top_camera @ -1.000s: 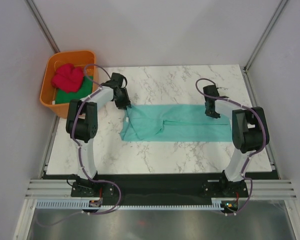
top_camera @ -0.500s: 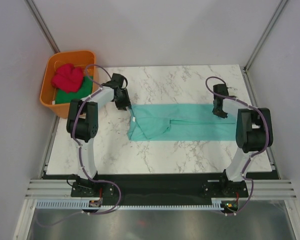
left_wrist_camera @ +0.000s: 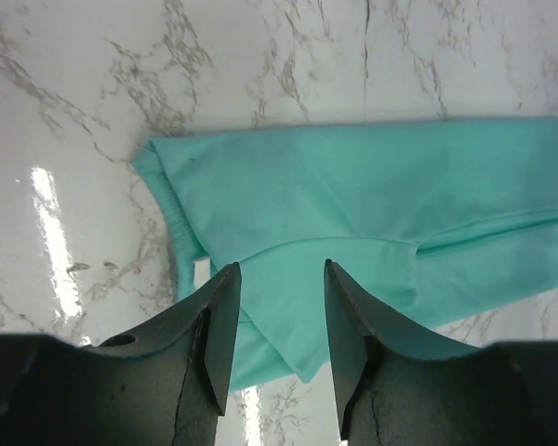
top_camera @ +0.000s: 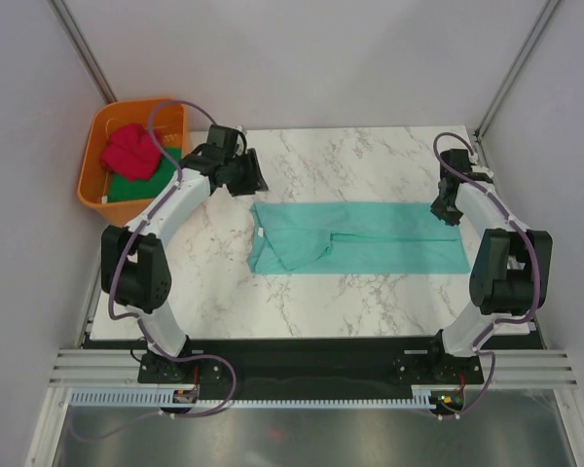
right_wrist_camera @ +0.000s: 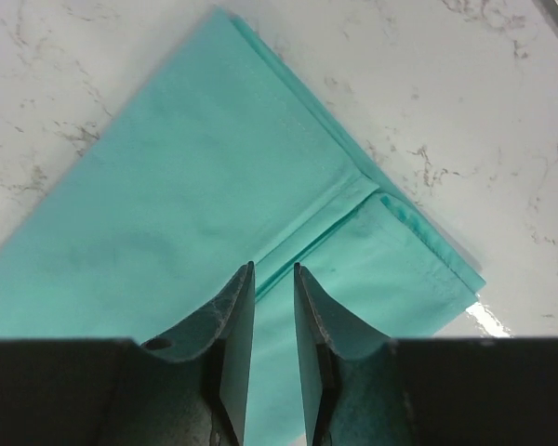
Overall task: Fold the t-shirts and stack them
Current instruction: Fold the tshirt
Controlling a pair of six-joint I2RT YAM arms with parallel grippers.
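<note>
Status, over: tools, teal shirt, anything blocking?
Left tool open, empty, by left end of teal t-shirt. Right tool slightly open, empty, by its right end. T-shirt flat, folded to a strip. Nothing blocking; red t-shirt, green t-shirt in tub.

The folded t-shirt [top_camera: 370,238] lay flat across the middle of the table [top_camera: 350,156], a long strip running left to right, with its doubled-over part at the left end. The tub [top_camera: 88,165] stood off the table's far left corner. Inside it, a bunched t-shirt [top_camera: 131,148] lay on top of another t-shirt [top_camera: 141,185]. The left gripper [top_camera: 251,180] hung just behind the strip's left end, the right gripper [top_camera: 446,207] over its far right corner.
</note>
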